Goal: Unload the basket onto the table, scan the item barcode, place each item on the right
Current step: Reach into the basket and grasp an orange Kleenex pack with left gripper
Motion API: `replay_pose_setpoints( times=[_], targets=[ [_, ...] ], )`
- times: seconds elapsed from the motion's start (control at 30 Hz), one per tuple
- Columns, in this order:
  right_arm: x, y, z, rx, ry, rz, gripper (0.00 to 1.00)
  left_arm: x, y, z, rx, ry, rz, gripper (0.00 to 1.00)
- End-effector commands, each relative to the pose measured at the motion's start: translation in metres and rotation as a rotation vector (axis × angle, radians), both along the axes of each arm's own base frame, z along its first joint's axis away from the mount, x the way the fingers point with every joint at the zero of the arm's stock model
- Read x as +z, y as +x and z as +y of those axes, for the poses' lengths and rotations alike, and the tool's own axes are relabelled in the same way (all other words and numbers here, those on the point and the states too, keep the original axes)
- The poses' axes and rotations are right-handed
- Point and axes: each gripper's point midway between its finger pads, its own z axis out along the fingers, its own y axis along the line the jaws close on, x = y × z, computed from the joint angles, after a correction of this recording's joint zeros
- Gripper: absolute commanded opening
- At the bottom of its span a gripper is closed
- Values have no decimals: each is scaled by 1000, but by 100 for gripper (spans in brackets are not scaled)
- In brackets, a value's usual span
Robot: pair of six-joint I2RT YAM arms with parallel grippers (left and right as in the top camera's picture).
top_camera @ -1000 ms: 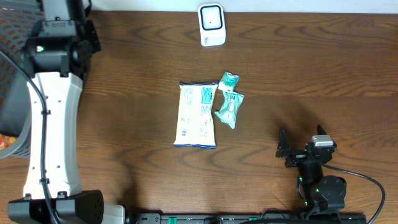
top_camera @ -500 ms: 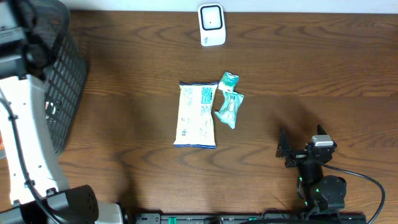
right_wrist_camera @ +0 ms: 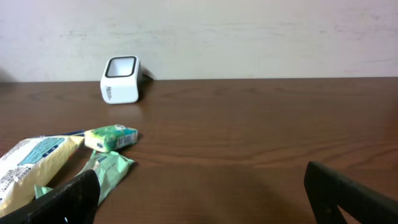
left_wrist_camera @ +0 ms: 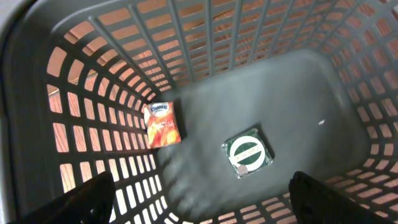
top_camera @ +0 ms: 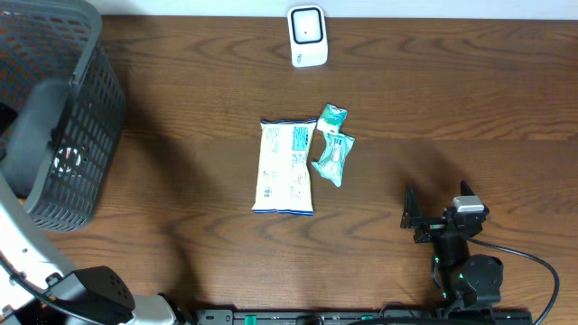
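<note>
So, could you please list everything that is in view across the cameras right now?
table: one, dark brown wood, under everything
basket: one, grey mesh, at the table's left end
orange packet: one, orange, on the basket floor by a wall
green-and-white packet: one, on the basket floor, apart from the orange packet
scanner: one, white, middle of the far edge
snack bag: one, white with blue print, flat at the table's centre
green packets: two, green, just right of the snack bag
left arm: one, white, reaching over the basket
left gripper: one, black, open above the basket's inside
right gripper: one, black, open and empty, near right
</note>
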Motion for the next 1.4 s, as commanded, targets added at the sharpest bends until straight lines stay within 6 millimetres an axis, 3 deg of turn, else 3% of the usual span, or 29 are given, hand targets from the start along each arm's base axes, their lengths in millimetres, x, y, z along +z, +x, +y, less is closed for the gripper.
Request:
replay_pose_setpoints(
  times=[0.0,0.4,0.7,0.87,1.07,1.37],
  targets=[
    [-1,0,2,10,-7,-1,99,-13,-1,2,7,-31,8,88],
    [-1,0,2,10,-7,-1,99,-65,-6,30,77,-26,219,88],
    [-1,0,2,10,-7,-1,99,-129,-3,46,95,-123,349,88],
    [-1,0,2,10,-7,-1,99,-169,-20,60,208,-180,420,88],
    [-1,0,2,10,-7,-1,99,-202,-37,73,273,-229,476,88],
    [-1,0,2,10,-7,-1,99,-224,-40,83,282,-247,496,87]
  ],
)
